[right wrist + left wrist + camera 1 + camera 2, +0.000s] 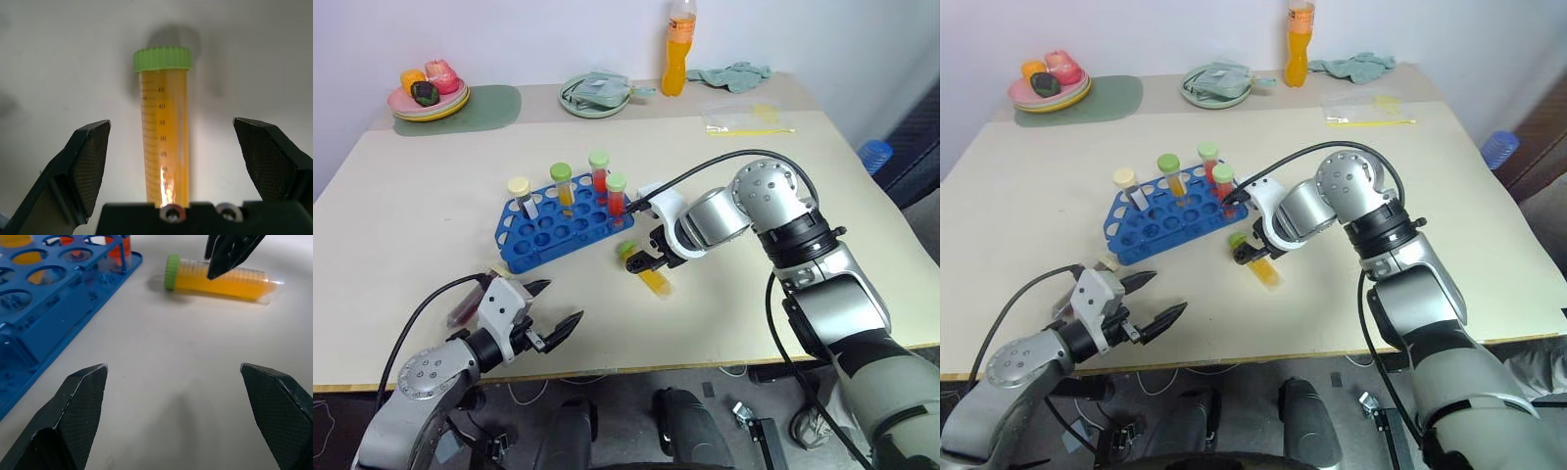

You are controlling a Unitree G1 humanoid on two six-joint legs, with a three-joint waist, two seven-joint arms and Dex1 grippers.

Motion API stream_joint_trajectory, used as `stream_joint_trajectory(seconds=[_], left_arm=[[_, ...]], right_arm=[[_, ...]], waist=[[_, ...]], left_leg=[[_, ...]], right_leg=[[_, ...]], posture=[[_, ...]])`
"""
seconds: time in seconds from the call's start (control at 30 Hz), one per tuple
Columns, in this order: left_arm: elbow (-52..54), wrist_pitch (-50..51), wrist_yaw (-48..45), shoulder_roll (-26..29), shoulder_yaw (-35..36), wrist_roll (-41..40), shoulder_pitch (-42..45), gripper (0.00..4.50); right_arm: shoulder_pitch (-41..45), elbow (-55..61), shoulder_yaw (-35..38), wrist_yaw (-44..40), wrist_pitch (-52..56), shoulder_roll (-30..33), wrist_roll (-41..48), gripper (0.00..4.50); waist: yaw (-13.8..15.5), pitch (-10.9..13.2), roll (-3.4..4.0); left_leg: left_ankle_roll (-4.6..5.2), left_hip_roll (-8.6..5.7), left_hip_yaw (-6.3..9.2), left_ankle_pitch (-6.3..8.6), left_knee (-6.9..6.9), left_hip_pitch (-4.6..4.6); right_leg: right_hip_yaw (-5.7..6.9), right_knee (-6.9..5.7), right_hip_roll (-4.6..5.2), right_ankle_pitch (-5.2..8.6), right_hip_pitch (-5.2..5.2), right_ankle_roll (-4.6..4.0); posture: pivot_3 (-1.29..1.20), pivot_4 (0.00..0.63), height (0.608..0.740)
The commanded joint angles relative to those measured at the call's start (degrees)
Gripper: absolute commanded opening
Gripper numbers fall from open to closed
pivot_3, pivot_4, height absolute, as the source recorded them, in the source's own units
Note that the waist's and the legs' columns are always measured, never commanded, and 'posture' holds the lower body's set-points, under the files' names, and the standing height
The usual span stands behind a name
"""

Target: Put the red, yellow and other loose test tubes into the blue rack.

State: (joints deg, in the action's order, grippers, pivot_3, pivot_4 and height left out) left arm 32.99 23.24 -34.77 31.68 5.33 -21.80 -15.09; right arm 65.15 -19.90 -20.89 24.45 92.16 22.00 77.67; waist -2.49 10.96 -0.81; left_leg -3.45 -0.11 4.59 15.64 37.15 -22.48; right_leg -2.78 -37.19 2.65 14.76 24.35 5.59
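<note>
The right gripper (171, 161) is held spread wide above a yellow test tube (652, 275), its two fingers set on either side of the tube without touching it. The green-capped tube is laid flat on the table (783, 176), just beside the near corner of the blue rack (553, 231), in which four capped tubes are stood upright. The left gripper (554, 315) is seen wide apart and empty near the table's front edge, close to the rack.
</note>
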Motion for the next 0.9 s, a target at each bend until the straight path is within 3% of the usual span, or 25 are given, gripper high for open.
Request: stream_joint_trajectory(seconds=[0.03,0.23,0.37,0.43,0.53,0.63,0.77,0.9], left_arm=[[2.7,-1.0,0.4,-0.1,0.1,0.2,-0.5,4.50],[3.1,-0.7,0.8,-0.3,0.1,0.3,-0.7,4.50],[3.1,-0.7,0.8,-0.2,0.2,0.2,-0.7,4.50],[3.0,-0.9,0.7,-0.1,0.4,0.2,-0.6,4.50],[2.8,-1.0,0.8,-0.1,0.8,0.1,-0.6,4.50],[2.5,-1.0,0.7,0.0,1.2,0.0,-0.7,4.50],[2.1,-0.7,1.0,0.0,2.0,-0.5,0.5,4.50],[1.7,-0.1,1.4,-0.1,3.5,-1.5,2.3,4.50]], right_arm=[[1.3,-0.4,-0.1,0.4,0.3,-0.5,0.0,3.58],[0.7,-0.3,0.0,0.4,0.3,-0.7,0.0,0.74],[0.5,3.8,-0.1,-0.3,0.3,1.6,3.5,0.66],[-1.3,11.3,2.1,-3.5,0.3,3.2,4.1,0.66],[-6.5,32.0,2.1,-19.7,-9.8,8.5,-4.9,0.66],[-12.5,39.1,2.3,-32.4,-24.1,10.0,-14.6,0.66],[-20.4,38.2,-0.6,-45.2,-52.5,4.3,-33.8,0.66],[-22.3,27.9,-2.1,-45.0,-68.5,-7.0,-46.9,0.66]], waist=[[0.0,0.0,0.00],[-0.1,0.0,0.00],[0.0,0.0,0.02],[0.1,0.0,0.01],[0.0,0.0,0.02],[-0.1,0.0,0.00],[-0.1,0.0,0.02],[-0.2,0.0,0.02]], left_leg=[[0.00,0.00,0.00,0.00,0.00,0.00],[0.00,0.01,0.01,0.00,-0.01,0.01],[0.00,0.01,0.01,0.00,-0.01,0.01],[0.00,0.00,0.01,0.00,-0.01,-0.01],[0.04,0.00,0.06,0.02,-0.02,-0.05],[0.06,0.01,0.06,0.04,-0.03,-0.03],[0.06,0.07,-0.03,0.04,-0.02,0.06],[0.05,0.10,-0.04,0.03,-0.01,0.09]], right_leg=[[0.00,0.00,0.00,0.00,0.00,0.00],[0.00,0.00,-0.02,0.00,0.00,0.00],[0.00,0.00,-0.02,0.00,0.00,0.00],[0.01,0.02,-0.01,0.00,0.00,0.00],[0.04,0.09,-0.01,0.01,0.00,0.02],[0.06,0.10,-0.02,0.03,0.00,0.04],[0.01,0.07,-0.08,0.03,-0.02,0.04],[0.00,0.01,-0.10,0.02,0.00,0.03]], posture=[[0.00,0.150,0.740],[0.00,0.150,0.740],[0.00,0.150,0.740],[0.00,0.150,0.740],[0.00,0.150,0.740],[0.00,0.150,0.740],[0.00,0.150,0.740],[0.00,0.150,0.740]])
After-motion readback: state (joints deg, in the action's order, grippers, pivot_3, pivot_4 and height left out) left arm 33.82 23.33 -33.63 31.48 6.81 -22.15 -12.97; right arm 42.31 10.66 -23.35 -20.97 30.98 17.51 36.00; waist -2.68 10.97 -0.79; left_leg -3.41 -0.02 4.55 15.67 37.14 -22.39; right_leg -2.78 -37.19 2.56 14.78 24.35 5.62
